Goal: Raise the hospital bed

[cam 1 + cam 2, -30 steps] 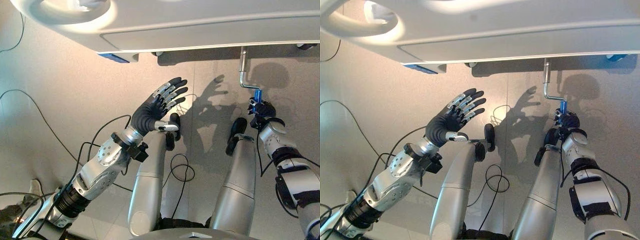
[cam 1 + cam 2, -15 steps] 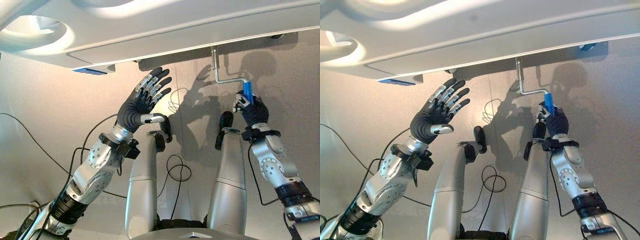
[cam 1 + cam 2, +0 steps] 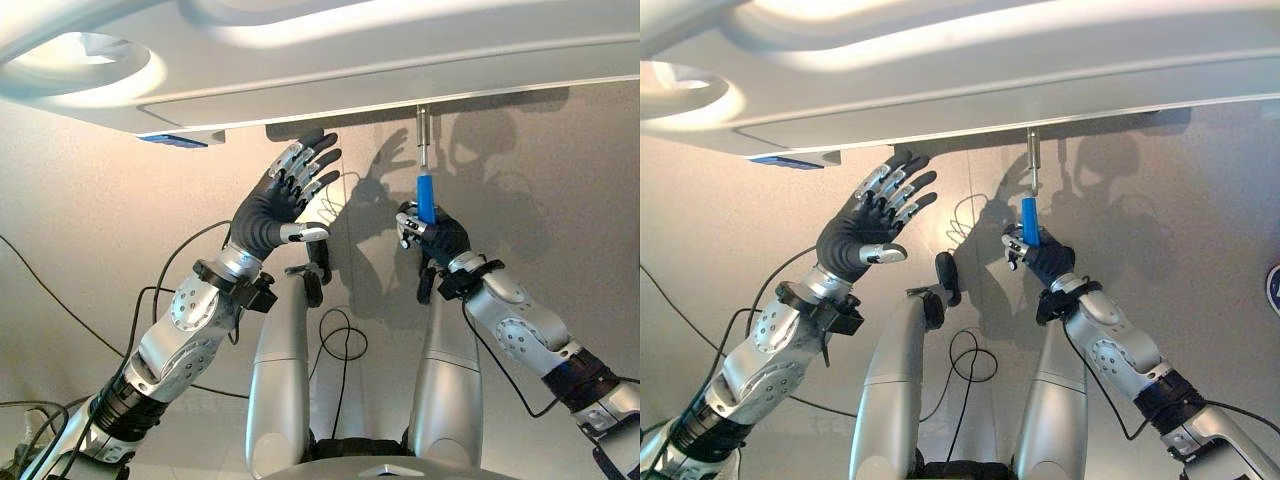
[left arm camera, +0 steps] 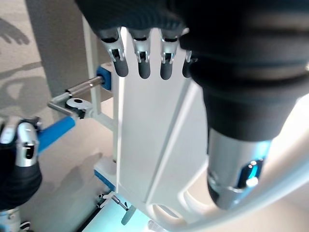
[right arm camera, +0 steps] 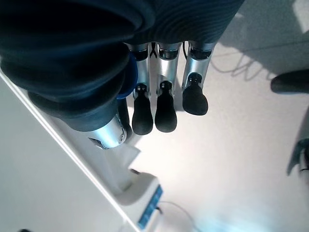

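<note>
A smooth white hospital bed (image 3: 350, 60) footboard spans overhead. Beneath it hangs a thin metal crank (image 3: 422, 128) with a blue handle (image 3: 426, 197). The right hand (image 3: 432, 236) curls around that handle. The left hand (image 3: 285, 195) hovers nearby, fingers spread.

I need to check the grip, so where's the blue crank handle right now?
In the left eye view, the blue crank handle sits right of centre, below the bed's footboard, held in the right hand.

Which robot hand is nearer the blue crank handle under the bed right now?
The right. The right robot hand is curled round the blue crank handle below the bed frame. The left robot hand is open, raised off to the left, apart from it.
</note>
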Tool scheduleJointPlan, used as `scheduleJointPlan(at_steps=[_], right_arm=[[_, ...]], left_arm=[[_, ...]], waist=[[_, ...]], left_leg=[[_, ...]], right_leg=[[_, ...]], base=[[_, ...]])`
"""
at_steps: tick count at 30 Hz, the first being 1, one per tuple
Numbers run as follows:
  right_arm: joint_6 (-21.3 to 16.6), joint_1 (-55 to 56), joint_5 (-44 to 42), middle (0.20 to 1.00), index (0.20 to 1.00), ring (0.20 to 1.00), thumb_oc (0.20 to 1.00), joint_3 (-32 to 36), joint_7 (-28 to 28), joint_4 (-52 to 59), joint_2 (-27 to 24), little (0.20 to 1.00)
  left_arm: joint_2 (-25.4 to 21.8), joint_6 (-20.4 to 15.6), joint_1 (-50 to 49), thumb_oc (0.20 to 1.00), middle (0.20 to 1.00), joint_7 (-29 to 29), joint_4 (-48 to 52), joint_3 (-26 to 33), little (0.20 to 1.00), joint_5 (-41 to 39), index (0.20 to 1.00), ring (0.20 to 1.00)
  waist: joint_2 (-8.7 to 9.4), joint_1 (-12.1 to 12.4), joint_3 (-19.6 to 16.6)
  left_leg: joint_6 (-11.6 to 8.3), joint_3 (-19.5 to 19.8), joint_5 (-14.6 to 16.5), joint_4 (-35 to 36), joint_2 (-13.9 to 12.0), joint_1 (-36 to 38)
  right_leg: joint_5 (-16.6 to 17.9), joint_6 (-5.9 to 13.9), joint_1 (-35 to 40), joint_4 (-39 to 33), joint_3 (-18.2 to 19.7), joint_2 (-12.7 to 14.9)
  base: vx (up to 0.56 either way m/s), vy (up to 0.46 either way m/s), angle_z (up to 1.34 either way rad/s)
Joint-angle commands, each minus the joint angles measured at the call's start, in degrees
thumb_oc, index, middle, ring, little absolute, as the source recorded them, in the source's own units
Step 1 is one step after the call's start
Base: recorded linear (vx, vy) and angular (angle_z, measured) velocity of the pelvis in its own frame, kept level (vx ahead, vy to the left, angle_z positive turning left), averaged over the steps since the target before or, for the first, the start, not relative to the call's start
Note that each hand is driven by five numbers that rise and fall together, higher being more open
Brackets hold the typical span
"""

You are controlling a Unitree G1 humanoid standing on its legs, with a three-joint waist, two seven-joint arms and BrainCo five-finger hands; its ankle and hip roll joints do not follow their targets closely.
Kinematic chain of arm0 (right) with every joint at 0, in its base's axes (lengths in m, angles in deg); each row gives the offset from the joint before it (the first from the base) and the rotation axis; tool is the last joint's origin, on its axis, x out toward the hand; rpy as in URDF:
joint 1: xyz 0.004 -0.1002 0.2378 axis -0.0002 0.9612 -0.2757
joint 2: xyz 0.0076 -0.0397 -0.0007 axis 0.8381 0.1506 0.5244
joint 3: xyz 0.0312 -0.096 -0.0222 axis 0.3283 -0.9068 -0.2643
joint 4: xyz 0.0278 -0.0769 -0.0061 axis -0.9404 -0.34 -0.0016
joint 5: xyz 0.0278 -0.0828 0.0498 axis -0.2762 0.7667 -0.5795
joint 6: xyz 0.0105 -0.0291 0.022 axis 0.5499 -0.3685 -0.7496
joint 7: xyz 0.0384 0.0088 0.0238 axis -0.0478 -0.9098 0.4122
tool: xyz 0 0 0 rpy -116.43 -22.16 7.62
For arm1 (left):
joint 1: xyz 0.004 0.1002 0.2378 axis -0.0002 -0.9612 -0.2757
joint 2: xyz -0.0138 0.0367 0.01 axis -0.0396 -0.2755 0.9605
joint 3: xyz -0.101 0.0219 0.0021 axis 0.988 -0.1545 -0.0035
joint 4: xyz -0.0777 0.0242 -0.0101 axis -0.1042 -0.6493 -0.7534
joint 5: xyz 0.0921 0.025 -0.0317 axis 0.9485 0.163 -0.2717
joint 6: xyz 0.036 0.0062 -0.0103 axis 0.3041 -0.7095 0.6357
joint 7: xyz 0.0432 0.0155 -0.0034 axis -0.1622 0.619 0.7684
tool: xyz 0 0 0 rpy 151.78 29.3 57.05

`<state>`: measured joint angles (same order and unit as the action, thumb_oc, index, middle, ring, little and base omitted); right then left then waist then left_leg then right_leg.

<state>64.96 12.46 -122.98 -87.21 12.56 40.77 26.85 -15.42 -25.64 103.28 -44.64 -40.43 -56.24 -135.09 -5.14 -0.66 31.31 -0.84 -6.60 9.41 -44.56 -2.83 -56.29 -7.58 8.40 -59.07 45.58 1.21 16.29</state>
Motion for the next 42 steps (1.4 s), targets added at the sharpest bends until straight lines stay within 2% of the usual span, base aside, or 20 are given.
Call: scheduleJointPlan(at_steps=[1,14,21,27,34,42], right_arm=[[-6.26,-13.18,0.6,0.2,0.2,0.2,0.2,-4.46,-6.69,13.33,6.14,0.2],[-3.96,-15.55,6.33,0.2,0.2,0.2,0.2,-7.62,-3.38,2.41,13.13,0.2],[-3.34,-15.76,7.98,0.2,0.2,0.2,0.2,-7.96,-2.92,-1.6,14.23,0.2],[-1.35,-18.94,13.29,0.2,0.2,0.2,0.2,-9.0,-0.6,-15.9,17.44,0.2],[-0.71,-26.52,16.81,0.2,0.2,0.2,0.2,-5.59,2.55,-36.82,20.64,0.2],[-0.71,-30.56,17.26,0.2,0.2,0.2,0.2,-2.19,3.18,-49.61,21.76,0.2]], left_arm=[[0.24,-2.94,0.6,1.0,1.0,-0.91,2.46,-0.28,1.0,3.43,1.0,1.0],[2.13,-2.16,-0.58,1.0,1.0,-2.62,2.9,-0.66,1.0,3.73,1.0,1.0],[2.69,-1.89,-0.69,1.0,1.0,-2.66,2.61,-1.58,1.0,3.81,1.0,1.0],[2.51,-2.12,-0.13,1.0,1.0,-2.22,2.77,-3.01,1.0,2.36,1.0,1.0],[2.66,-2.49,-0.33,1.0,1.0,-1.47,3.48,-4.7,1.0,-0.67,1.0,1.0],[3.18,-2.52,-0.4,1.0,1.0,-0.87,3.29,-6.16,1.0,-2.03,1.0,1.0]], waist=[[0.63,1.74,-1.51],[-0.15,3.23,-1.51],[-0.39,3.38,-1.51],[-1.52,4.14,-1.51],[-3.12,5.46,-1.51],[-4.66,6.17,-1.51]], left_leg=[[-2.4,2.08,-9.11,9.84,0.3,2.77],[-2.94,2.77,-9.12,5.46,0.5,0.12],[-3.17,2.67,-9.34,5.06,0.33,0.42],[-3.17,2.78,-9.53,5.56,0.45,0.79],[-3.24,3.08,-9.31,3.99,0.98,-0.35],[-3.34,3.21,-9.2,3.12,1.51,-1.67]], right_leg=[[3.97,-1.69,2.39,-2.2,-2.85,-0.59],[4.91,-1.87,0.86,0.37,-2.1,-0.19],[5.37,-1.85,1.19,0.61,-1.74,-0.01],[5.3,-1.88,1.83,0.08,-2.07,0.3],[5.01,-1.98,0.9,1.76,-1.65,0.18],[4.72,-1.98,-0.43,3.12,-1.1,0.19]], base=[[0.0,0.025,0.04],[0.01,0.008,0.02],[0.0,0.001,0.0],[0.0,0.0,0.0],[0.01,0.0,0.02],[0.01,0.006,0.02]])
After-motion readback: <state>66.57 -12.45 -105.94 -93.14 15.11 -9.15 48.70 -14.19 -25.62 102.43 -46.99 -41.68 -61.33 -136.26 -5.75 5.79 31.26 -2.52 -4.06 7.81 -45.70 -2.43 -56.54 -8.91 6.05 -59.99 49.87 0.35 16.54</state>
